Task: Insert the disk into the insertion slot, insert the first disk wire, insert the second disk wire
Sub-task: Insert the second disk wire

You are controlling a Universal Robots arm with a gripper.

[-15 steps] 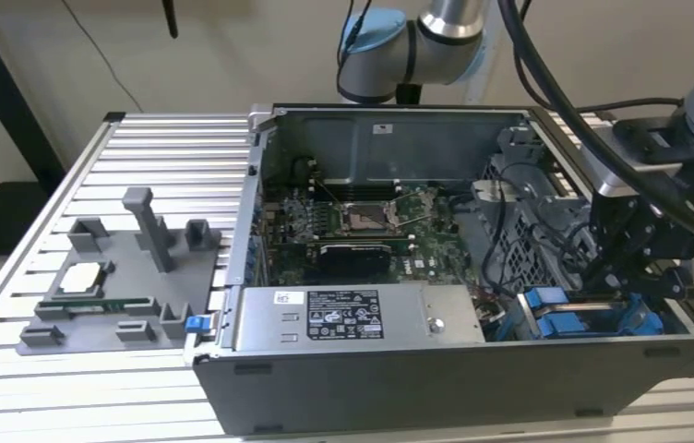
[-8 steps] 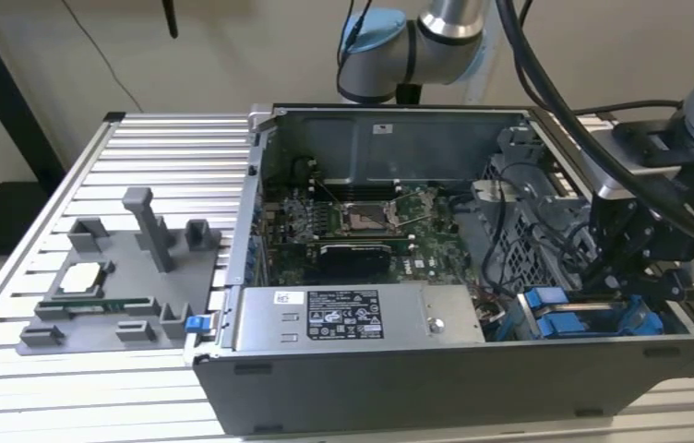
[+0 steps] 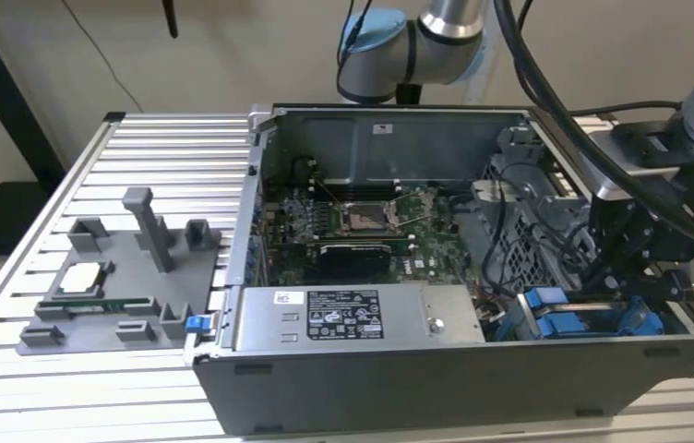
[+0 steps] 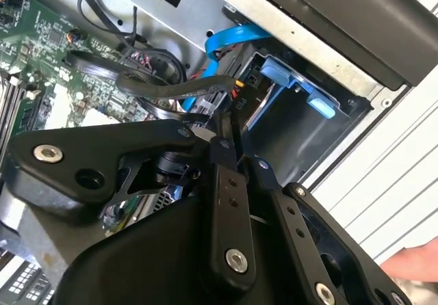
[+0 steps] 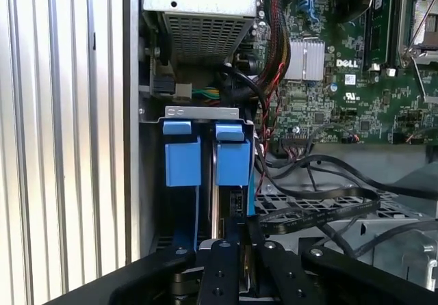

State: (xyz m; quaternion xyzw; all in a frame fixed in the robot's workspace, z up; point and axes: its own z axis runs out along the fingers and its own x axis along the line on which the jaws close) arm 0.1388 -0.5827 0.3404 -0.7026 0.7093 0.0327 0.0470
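At the computer case's front corner, the disk (image 5: pixel 233 161) sits seated in the insertion slot (image 5: pixel 202 113). Directly above it, the gripper (image 5: pixel 236 250) has its fingers together, apparently pinching a wire connector; keeping it square would avoid jamming.

Slatted metal table (image 3: pixel 101 166) carrying two things.
An open computer case (image 3: pixel 446 388) is sitting beside a grey fixture tray (image 3: pixel 113 277), possibly holding small parts.
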